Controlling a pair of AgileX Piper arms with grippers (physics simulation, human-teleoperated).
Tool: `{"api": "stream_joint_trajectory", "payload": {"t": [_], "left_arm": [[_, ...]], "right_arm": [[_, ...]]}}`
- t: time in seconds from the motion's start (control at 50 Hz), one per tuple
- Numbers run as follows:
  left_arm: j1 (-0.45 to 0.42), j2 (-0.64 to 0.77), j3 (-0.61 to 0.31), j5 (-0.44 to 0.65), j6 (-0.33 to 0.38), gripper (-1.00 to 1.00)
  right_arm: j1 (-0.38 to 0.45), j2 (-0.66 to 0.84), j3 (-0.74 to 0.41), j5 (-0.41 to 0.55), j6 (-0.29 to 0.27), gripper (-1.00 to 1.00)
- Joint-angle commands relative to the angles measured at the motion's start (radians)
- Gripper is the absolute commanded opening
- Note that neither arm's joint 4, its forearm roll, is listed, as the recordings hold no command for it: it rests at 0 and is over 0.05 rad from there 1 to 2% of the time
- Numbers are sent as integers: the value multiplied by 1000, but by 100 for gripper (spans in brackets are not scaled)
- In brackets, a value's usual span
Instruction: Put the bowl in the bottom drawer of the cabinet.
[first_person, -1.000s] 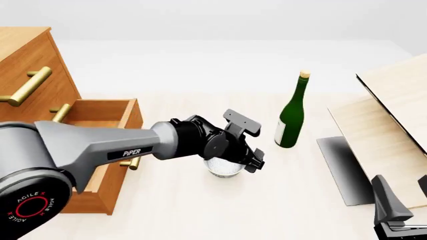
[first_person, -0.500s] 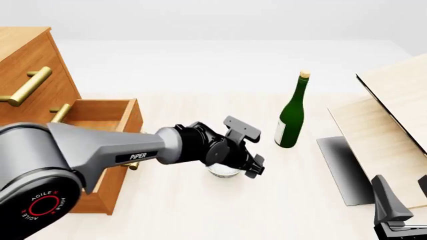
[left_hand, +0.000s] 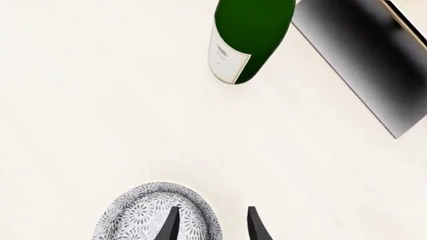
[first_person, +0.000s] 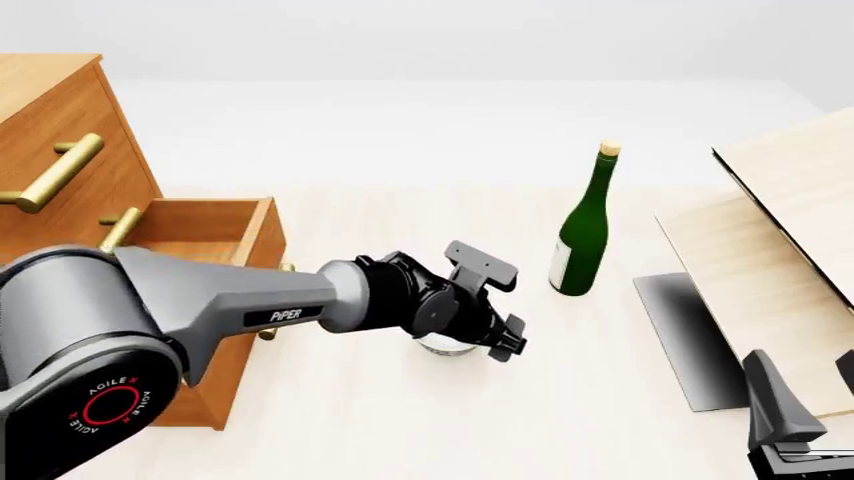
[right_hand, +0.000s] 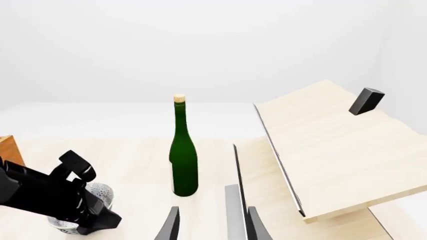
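Note:
The speckled grey-and-white bowl (left_hand: 143, 215) stands on the table, right of the cabinet (first_person: 54, 130). My left gripper (left_hand: 212, 227) is open and points down at it. One finger (left_hand: 171, 226) is inside the bowl and the other finger (left_hand: 255, 226) is outside, so the bowl's rim lies between them, not pinched. In the front view the left gripper (first_person: 462, 336) hides most of the bowl (first_person: 438, 348). The bottom drawer (first_person: 200, 235) is pulled out and open at the left. My right gripper (right_hand: 210, 225) stays open and empty near the table's front right (first_person: 805, 405).
A green bottle (first_person: 581, 235) stands upright just right of and beyond the bowl. Pale wooden boards (first_person: 781, 220) and a dark grey slab (first_person: 687, 335) occupy the right side. Brass handles (first_person: 60, 170) stick out from the upper drawers.
My left gripper has come down over the bowl and now covers more of it. The bowl, bottle and right arm have stayed put.

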Motion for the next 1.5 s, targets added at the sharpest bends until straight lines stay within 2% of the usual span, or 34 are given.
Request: {"api": "stream_joint_trajectory", "payload": {"t": [0.02, 0.8, 0.82, 1.12, 1.32, 1.5], "left_arm": [[0, 8, 4, -5, -12, 100], [-17, 22, 16, -28, -32, 100], [-14, 23, 16, -30, -28, -100], [12, -5, 21, -29, -4, -100], [48, -83, 60, -52, 3, -100], [79, -149, 43, -20, 36, -100]], "right_arm": [[0, 0, 0, 0, 0, 100], [0, 0, 0, 0, 0, 100], [0, 0, 0, 0, 0, 100], [0, 0, 0, 0, 0, 100], [0, 0, 0, 0, 0, 100], [0, 0, 0, 0, 0, 100]]}}
